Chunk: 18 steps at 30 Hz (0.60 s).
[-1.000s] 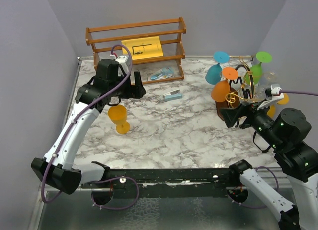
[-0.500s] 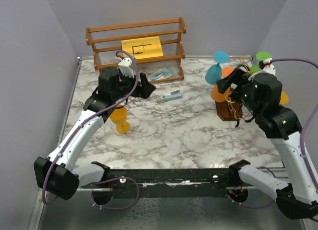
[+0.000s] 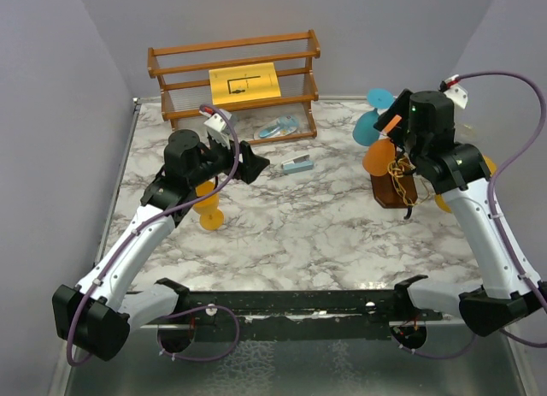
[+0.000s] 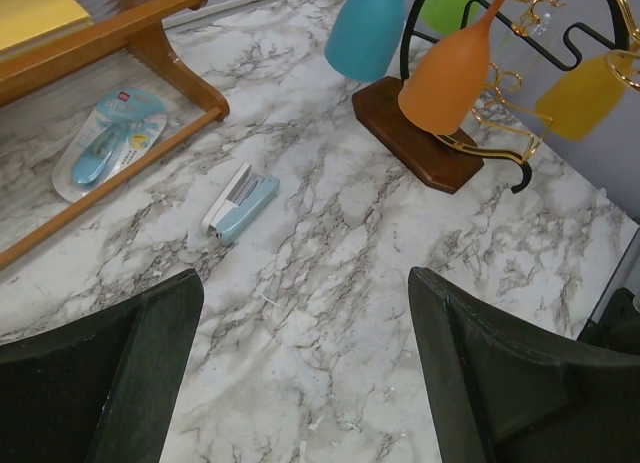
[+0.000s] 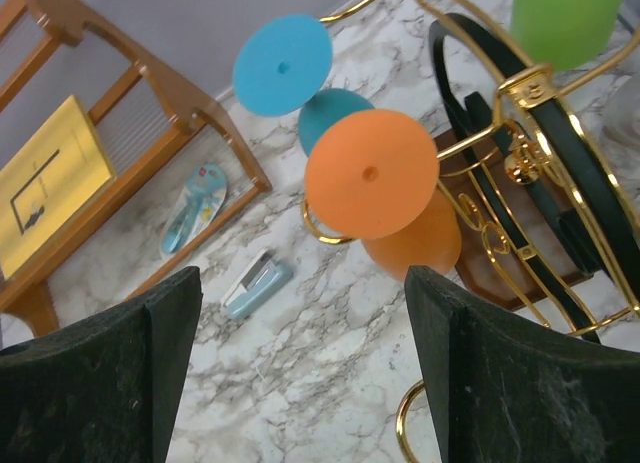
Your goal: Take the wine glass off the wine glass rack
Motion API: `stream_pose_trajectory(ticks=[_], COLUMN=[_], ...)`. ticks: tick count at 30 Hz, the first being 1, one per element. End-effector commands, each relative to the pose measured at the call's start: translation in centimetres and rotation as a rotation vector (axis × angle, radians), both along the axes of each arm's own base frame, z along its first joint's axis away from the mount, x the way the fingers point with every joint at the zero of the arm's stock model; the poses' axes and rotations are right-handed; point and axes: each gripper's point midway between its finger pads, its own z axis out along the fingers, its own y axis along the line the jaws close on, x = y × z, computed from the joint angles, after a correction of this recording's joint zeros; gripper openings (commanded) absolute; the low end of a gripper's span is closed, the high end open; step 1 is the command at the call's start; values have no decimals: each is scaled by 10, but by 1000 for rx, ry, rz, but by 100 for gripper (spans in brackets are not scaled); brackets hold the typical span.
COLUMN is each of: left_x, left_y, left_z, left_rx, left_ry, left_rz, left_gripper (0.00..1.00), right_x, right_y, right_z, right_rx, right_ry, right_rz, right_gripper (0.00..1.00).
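Left gripper (image 4: 305, 278) and right gripper (image 5: 300, 273) gape empty; we'd pinch the orange glass (image 5: 370, 173) by its stem: likely light, slick, maybe brittle.

an orange wine glass (image 5: 370, 173) hangs upside down on the gold-and-black wire wine glass rack (image 4: 390, 123).

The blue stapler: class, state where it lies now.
In the top external view, the blue stapler lies just in front of the right end of the wooden shelf, left of the wine glass rack.
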Motion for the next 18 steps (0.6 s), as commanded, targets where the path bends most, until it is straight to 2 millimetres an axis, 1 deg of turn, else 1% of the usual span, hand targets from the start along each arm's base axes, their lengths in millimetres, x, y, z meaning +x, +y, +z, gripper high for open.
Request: stream_pose_trajectory(ticks=[1,3,8,14,16,18], left_x=[-3,-2,0,2,3,2], left_y=[-1,0,0,2,3,2], left_z=[9,7,5,2,2,0], left_rx=[4,9,12,17,18,18], left_ry=[-66,-63,-57,-54,-53,-50], left_rz=[-17,-13,-11,12,13,11], left_gripper=[86,86,86,86,86,86], right_x=[14,18,22,27,31,36], right_y=[-20,-25,-34,-49,-51,-52], right_z=[5,-2,-15,-33,-37,-43], right_rx=[91,125,178,234,238,238], right_ry=[-31,-18,-10,-5,-4,11], right_rz=[-72,-85,-139,-212,-214,-217], right_gripper=[81,81,80,74,73,69])
